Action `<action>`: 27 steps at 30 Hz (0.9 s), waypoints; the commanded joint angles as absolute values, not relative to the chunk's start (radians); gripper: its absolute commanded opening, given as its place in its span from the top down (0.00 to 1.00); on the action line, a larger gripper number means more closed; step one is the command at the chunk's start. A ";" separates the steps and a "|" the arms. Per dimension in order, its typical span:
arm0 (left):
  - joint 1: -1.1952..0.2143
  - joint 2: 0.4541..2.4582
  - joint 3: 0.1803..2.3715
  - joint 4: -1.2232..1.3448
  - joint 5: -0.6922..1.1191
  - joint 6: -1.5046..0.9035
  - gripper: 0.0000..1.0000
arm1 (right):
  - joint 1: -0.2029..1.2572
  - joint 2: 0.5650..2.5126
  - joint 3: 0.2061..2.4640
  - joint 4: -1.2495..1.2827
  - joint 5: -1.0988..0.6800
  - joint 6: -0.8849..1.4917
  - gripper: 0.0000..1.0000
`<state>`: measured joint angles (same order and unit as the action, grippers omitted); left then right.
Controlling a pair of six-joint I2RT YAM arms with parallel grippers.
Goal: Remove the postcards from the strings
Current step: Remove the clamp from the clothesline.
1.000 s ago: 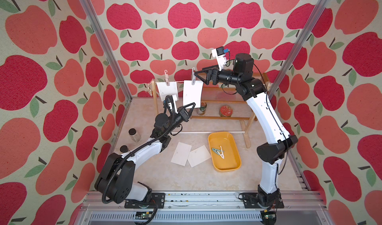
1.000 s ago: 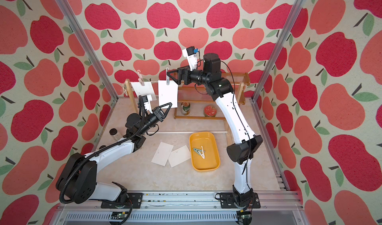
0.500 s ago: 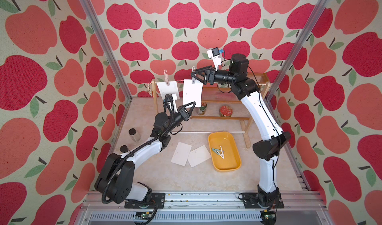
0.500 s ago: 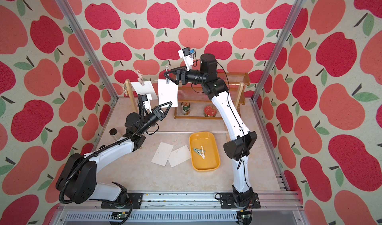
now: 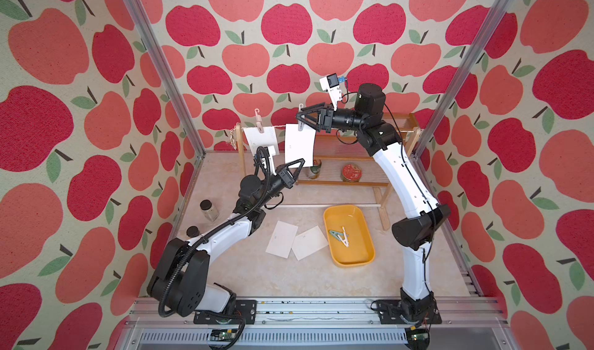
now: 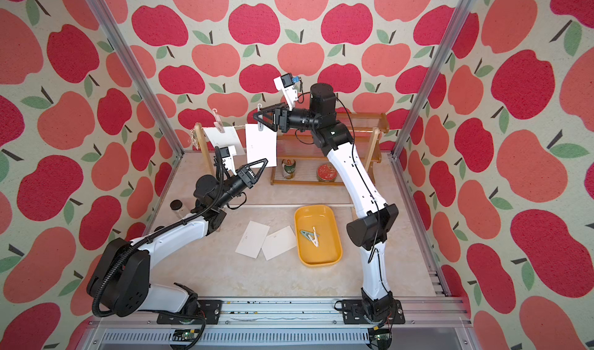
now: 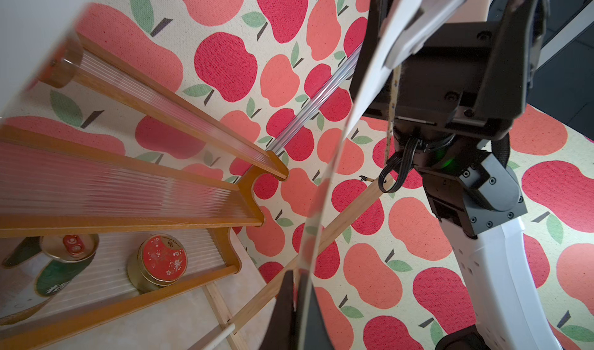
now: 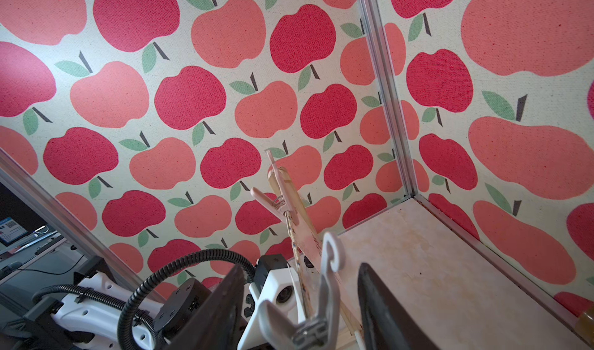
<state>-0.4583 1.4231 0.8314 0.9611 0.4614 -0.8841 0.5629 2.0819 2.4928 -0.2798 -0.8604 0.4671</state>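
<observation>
While the left gripper (image 5: 301, 162) pinches the lower corner of the hanging postcard (image 5: 299, 144), the right gripper (image 5: 298, 117) straddles the grey clothespin (image 8: 326, 297) on the string (image 5: 278, 127), jaws spread.

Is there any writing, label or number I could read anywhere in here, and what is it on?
Nothing here reads clearly.
green can: white characters on the label, cut off and blurred, unreadable.
red tin: tiny lettering on the lid, too small.
hanging postcard: one tiny dark mark, too small.
table postcards: tiny marks, too small.
screen outside the booth: blurred.
</observation>
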 commanded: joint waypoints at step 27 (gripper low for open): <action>-0.429 1.437 0.879 1.011 0.539 -0.943 1.00 | 0.580 2.166 2.551 -0.133 -0.944 0.565 0.40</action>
